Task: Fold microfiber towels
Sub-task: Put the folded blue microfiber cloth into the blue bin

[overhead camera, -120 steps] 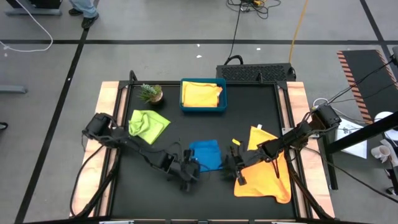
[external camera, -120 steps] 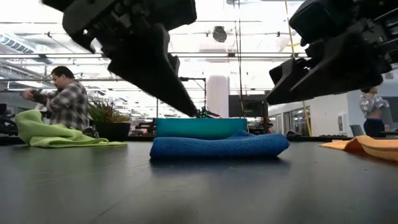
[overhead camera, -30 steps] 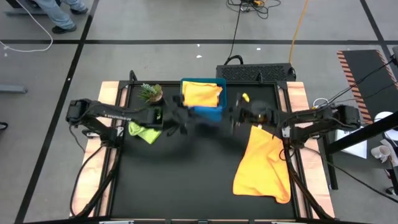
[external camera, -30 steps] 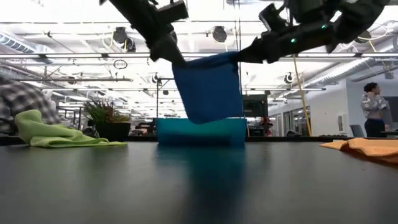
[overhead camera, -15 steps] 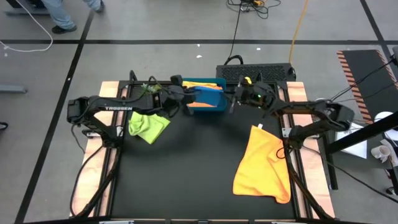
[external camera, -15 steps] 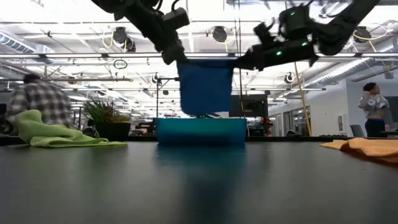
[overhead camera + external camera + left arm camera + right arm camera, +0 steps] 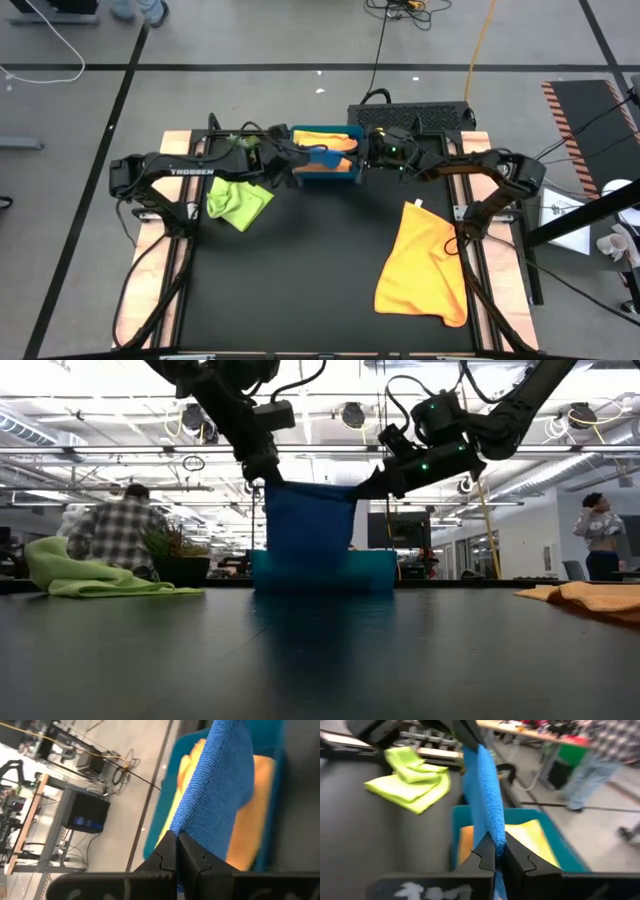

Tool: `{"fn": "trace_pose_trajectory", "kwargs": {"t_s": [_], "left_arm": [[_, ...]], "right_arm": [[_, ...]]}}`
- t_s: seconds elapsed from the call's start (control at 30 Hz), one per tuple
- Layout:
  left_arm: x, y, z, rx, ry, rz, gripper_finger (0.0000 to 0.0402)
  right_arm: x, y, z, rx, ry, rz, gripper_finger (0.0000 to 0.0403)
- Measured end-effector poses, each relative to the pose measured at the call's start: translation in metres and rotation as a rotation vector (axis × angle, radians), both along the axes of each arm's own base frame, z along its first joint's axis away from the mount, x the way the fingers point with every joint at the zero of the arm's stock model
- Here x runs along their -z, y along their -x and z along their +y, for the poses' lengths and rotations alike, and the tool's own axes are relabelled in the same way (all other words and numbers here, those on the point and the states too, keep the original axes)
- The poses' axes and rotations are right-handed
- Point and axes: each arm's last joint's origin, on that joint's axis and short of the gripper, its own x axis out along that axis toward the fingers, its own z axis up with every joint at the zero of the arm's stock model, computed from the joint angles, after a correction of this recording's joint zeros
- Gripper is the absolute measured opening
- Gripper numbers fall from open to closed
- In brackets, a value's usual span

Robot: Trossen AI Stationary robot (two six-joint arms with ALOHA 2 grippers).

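Two hands carry the folded blue towel [image 7: 308, 520] between them, each pinched shut on an upper corner: the left hand [image 7: 262, 472] on one side, the right hand [image 7: 375, 482] on the other. The towel hangs over the teal tray [image 7: 351, 171] at the far edge of the tabletop [image 7: 300, 280], its lower edge about at the tray's rim. A yellow towel [image 7: 322, 139] already lies inside. So the step in hand is stowing a finished towel. Next, I judge, both hands must lower together and let go at once, so the fold stays flat. A green towel [image 7: 238, 201] and an orange towel [image 7: 425, 265] wait on the tabletop.
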Motion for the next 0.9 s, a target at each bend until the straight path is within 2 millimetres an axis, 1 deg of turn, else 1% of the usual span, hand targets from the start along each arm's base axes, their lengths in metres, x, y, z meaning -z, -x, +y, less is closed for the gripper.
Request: {"fn": "trace_pose_trajectory", "kwargs": {"t_s": [0.2, 0.27, 0.33, 0.4, 0.53, 0.63, 0.73, 0.8, 0.9], "left_arm": [[0.006, -0.001, -0.022, 0.055, 0.056, 0.051, 0.0000], [0.007, -0.001, -0.024, 0.062, 0.070, 0.057, 0.0000], [0.008, 0.000, -0.022, 0.073, 0.090, 0.065, 0.0000], [0.008, 0.002, -0.014, 0.093, 0.131, 0.050, 0.0000], [0.017, 0.000, 0.014, 0.098, 0.202, 0.011, 0.0000], [0.025, -0.002, 0.036, 0.071, 0.207, -0.014, 0.0000], [0.038, -0.004, 0.057, 0.090, 0.242, -0.038, 0.0000], [0.048, -0.003, 0.070, 0.090, 0.279, -0.046, 0.0000], [0.061, -0.005, 0.082, 0.068, 0.289, -0.041, 0.0000]], "right_arm": [[0.002, -0.005, 0.019, -0.100, -0.095, 0.023, 0.0000], [0.002, -0.005, 0.023, -0.112, -0.108, 0.040, 0.0000], [0.001, -0.004, 0.023, -0.105, -0.114, 0.047, 0.0000], [0.005, -0.001, 0.017, -0.050, -0.146, 0.068, 0.0000], [0.007, 0.007, 0.001, 0.036, -0.178, 0.067, 0.0000], [0.008, 0.013, -0.008, 0.067, -0.174, 0.065, 0.0000], [0.011, 0.018, -0.020, 0.106, -0.171, 0.068, 0.0000], [0.017, 0.019, -0.027, 0.122, -0.173, 0.072, 0.0000], [0.033, 0.019, -0.038, 0.145, -0.188, 0.092, 0.0000]]}}
